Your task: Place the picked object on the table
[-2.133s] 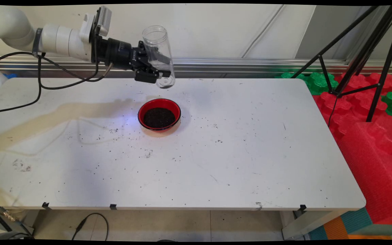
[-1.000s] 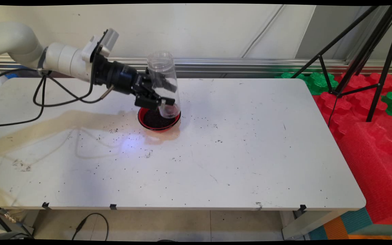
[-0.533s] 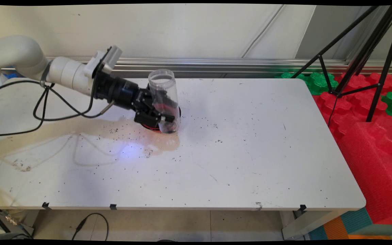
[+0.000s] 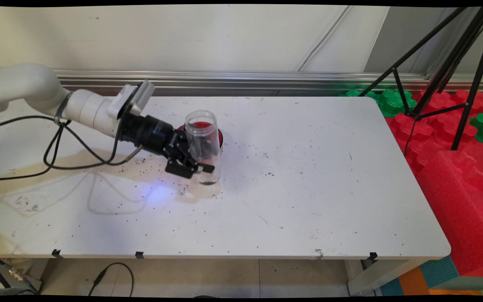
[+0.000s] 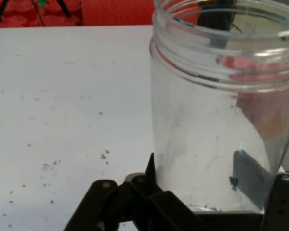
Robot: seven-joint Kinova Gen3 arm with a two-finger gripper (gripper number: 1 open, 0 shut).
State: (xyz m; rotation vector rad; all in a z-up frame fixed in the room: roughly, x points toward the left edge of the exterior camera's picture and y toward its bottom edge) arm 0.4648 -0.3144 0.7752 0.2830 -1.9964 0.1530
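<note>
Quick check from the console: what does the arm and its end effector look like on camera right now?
The arm is smooth, rounded and white, with a pale grey box on the wrist. A black cylindrical section leads to the black two-finger end effector, with an angular linkage. Loose black cables hang in loops beneath it.

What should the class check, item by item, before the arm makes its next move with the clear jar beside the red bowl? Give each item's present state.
1. Grip: gripper shut on the clear jar, low on its body: ok.
2. Jar upright, mouth up: ok.
3. Jar seated on the white table: whether its base touches the surface: cannot tell.
4. Jar clear of the red bowl: the bowl sits just behind it; gap: cannot tell.
5. Jar empty: only a few dark specks inside: ok.
6. Table clean: dark grains scattered around: not ok.
</note>
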